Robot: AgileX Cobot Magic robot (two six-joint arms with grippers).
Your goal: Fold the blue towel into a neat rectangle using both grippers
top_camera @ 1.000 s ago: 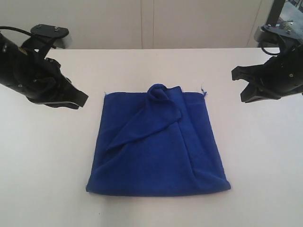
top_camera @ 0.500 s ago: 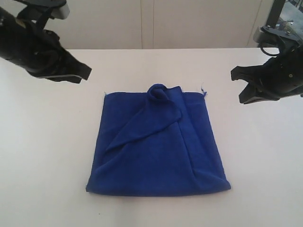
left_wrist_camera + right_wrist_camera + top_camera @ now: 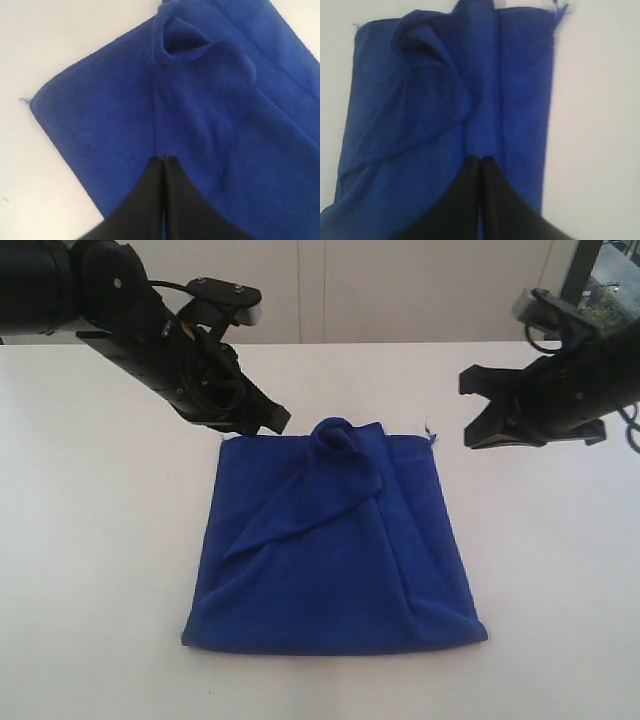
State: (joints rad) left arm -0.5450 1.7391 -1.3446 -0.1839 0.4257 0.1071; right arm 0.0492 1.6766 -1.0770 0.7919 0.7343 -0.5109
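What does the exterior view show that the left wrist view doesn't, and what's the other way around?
Only the exterior view shows the whole blue towel with all four edges, the right gripper off its far right corner, and the wall behind the white table. Only the left wrist view shows the left gripper close up, fingertips pressed together over the cloth, plus the stitched hem on the folded flap. Both show the towel, the bunched fold at its far edge, and bare table beside it.
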